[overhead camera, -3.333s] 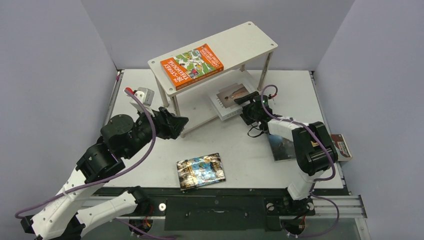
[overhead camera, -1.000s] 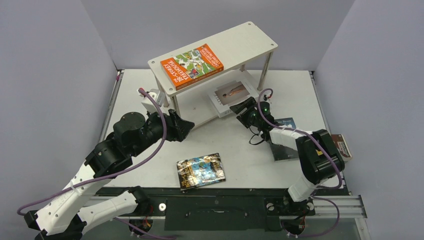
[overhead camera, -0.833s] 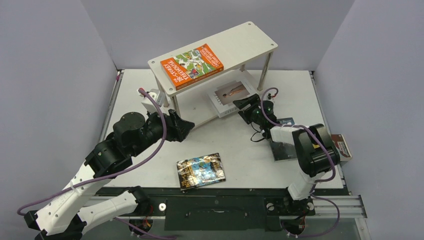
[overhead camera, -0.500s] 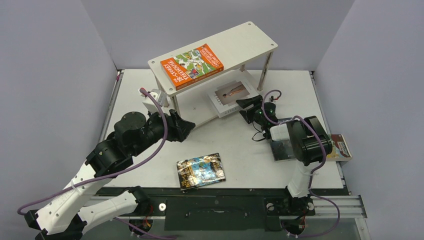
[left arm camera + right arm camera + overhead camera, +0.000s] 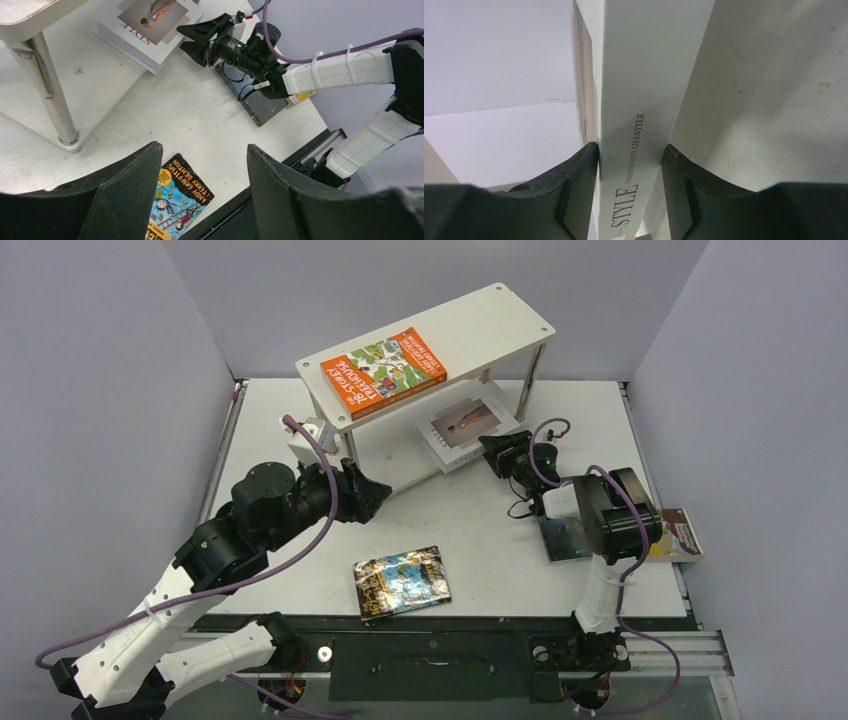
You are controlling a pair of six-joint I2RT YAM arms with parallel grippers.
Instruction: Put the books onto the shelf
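The right gripper (image 5: 630,150) is clamped across the spine of the white STYLE book (image 5: 463,425), which lies under the top board of the shelf (image 5: 490,325), at frame centre. Left of centre, the left gripper (image 5: 203,146) hangs partly open and empty. The orange book (image 5: 383,370) lies on the top board, and the comic (image 5: 400,580) is on the table (image 5: 590,410), lower centre.

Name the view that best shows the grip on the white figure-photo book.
Right wrist: the white book's spine, lettered STYLE, sits pinched between the right gripper's fingers. Left wrist shows its photo cover, the gripper at one corner; top external shows it small, on the lower board of the white two-tier shelf.
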